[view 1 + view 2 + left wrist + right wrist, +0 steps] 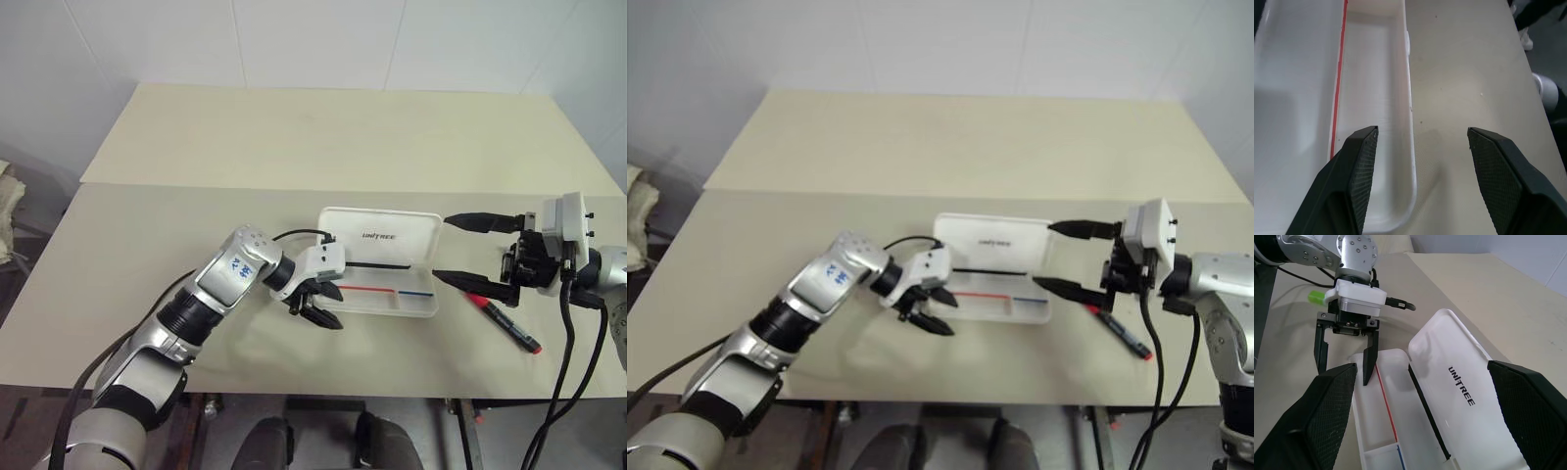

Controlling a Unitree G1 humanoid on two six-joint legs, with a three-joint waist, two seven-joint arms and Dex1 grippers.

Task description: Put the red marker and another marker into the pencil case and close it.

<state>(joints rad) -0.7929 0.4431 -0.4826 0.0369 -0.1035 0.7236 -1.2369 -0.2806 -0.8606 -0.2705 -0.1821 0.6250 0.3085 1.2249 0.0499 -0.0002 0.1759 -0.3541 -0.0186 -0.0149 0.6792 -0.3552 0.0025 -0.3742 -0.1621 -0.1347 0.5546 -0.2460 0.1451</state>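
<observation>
The left gripper (319, 306) hangs open and empty over the left end of the pencil case (387, 262), which lies open on the table (196, 196). The right gripper (453, 250) stands wide open, empty, at the case's right end. The red marker (502, 318) lies just beside it. A green marker (1315, 296) shows behind the left gripper.

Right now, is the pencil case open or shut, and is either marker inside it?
Open: the pencil case has its lid laid back flat. Neither marker is inside; the red marker lies on the table beside it.
</observation>
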